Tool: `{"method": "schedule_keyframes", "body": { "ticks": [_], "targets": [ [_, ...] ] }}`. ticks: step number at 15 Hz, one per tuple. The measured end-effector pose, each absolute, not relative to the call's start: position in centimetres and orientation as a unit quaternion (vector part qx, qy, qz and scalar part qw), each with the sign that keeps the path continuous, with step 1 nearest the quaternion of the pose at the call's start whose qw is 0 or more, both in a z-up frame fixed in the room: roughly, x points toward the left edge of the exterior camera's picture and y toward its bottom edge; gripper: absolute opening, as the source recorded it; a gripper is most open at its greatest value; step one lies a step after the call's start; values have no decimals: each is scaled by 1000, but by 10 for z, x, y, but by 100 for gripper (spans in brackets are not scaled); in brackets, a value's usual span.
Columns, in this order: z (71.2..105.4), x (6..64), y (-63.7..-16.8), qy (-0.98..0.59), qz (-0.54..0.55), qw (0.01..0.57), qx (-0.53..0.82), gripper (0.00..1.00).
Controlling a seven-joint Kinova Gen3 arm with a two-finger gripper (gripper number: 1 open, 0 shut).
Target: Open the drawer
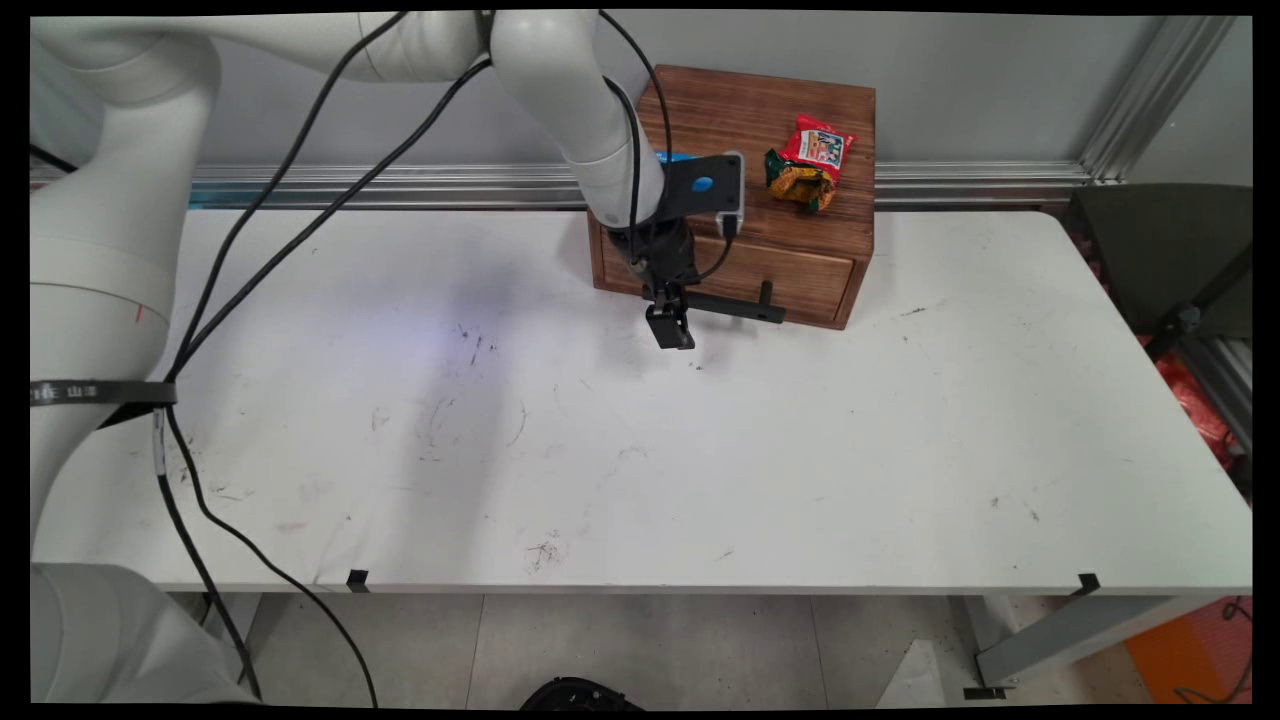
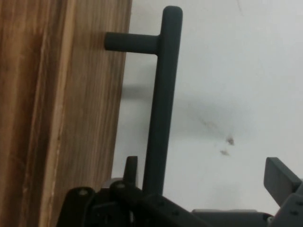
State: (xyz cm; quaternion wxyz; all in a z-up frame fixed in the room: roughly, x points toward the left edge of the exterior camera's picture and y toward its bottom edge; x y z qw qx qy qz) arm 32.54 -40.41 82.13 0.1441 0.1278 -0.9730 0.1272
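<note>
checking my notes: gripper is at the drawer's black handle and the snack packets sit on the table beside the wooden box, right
Not quite. The gripper is at the drawer's black handle, but the snack packets lie on top of the wooden box, not on the table beside it. The main view shows this.

one wooden drawer box (image 1: 760,130), one black handle (image 2: 161,109), two snack packets (image 1: 808,160)

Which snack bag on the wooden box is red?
The red bag, the one farther back on the box. The yellow-green bag lies just in front of it.
</note>
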Motion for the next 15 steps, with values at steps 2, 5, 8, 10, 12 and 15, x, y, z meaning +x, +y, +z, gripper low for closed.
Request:
{"method": "schedule_keyframes", "body": {
  "ticks": [2, 5, 8, 10, 12, 15],
  "targets": [
    [818, 325, -407, -973, 126, 145, 129, 100],
    [811, 326, -409, -973, 120, 145, 133, 100],
    [805, 329, -408, -973, 115, 143, 138, 100],
    [801, 332, -408, -973, 114, 141, 141, 100],
    [798, 334, -408, -973, 113, 140, 144, 100],
    [794, 335, -406, -973, 111, 139, 148, 100]
  ]
}}
